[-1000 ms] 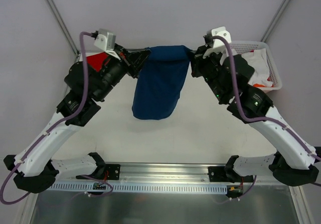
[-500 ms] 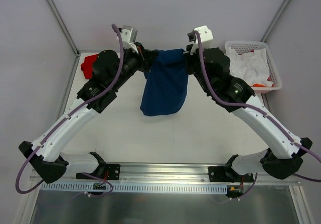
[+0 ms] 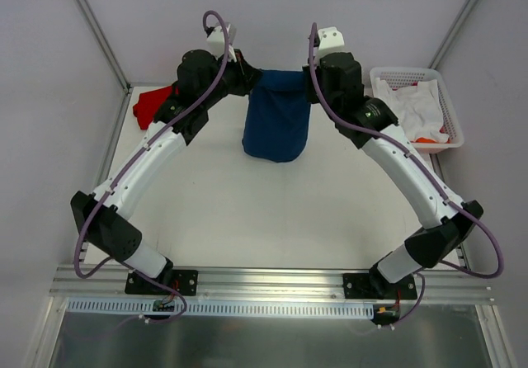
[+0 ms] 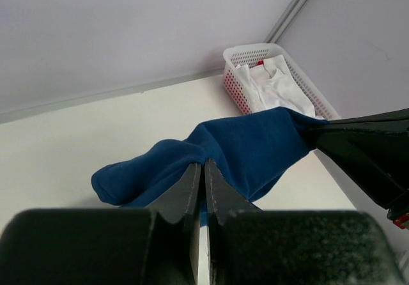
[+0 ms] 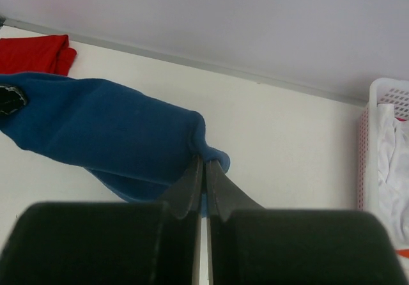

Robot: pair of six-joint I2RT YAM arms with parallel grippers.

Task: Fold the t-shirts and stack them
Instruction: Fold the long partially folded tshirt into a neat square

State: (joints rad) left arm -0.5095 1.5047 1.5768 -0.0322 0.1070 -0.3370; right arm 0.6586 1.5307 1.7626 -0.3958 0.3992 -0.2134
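The navy blue t-shirt (image 3: pixel 277 120) hangs doubled over between my two grippers above the far middle of the table, print hidden. My left gripper (image 3: pixel 251 81) is shut on its left top corner; in the left wrist view the gripper (image 4: pixel 204 163) pinches the blue cloth (image 4: pixel 255 144). My right gripper (image 3: pixel 308 84) is shut on the right top corner; in the right wrist view the gripper (image 5: pixel 204 160) pinches the cloth (image 5: pixel 108 131). The red t-shirt (image 3: pixel 155 104) lies folded at the far left; it also shows in the right wrist view (image 5: pixel 35 53).
A white mesh basket (image 3: pixel 445 129) with white cloth stands at the far right, also in the left wrist view (image 4: pixel 252 55). The back wall is close behind the grippers. Bare table (image 3: pixel 264 211) lies in front of the hanging shirt.
Both grippers have carried the blue shirt away from the arm bases toward the back wall and drawn closer together. The hanging shirt looks shorter and narrower.
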